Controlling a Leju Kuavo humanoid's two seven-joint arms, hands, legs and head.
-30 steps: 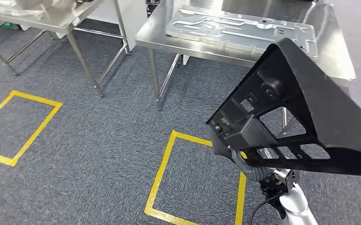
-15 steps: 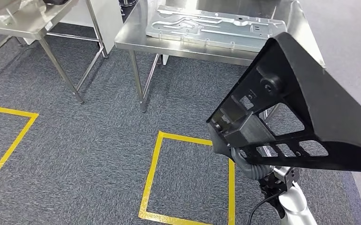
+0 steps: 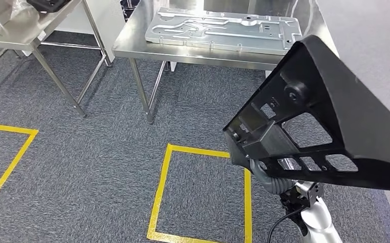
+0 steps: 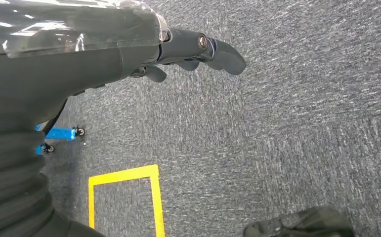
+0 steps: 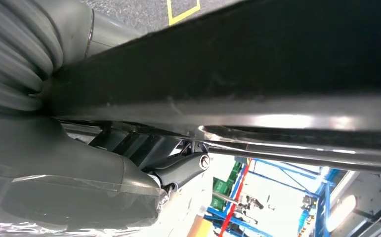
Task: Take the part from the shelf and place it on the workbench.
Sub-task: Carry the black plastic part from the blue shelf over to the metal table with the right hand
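— Part (image 3: 329, 116) status?
— I've got it gripped from below in the right hand (image 3: 271, 177) — fingers clasped on its lower edge, long axis slanting up. The bench (image 3: 132, 48) lies ahead, beyond the part. Left hand (image 4: 129, 54) hangs empty, fingers loosely apart.

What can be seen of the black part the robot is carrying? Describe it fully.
The black part is a large, matte, plastic-looking bracket, roughly triangular, with a solid sloped face, a framed edge pierced by rectangular cut-outs, a round boss and a boxy block at its lower corner. It is held up in the air, tilted, above the carpet, short of the steel workbench. The right hand grips it from below; in the right wrist view its dark underside runs close across the hand.
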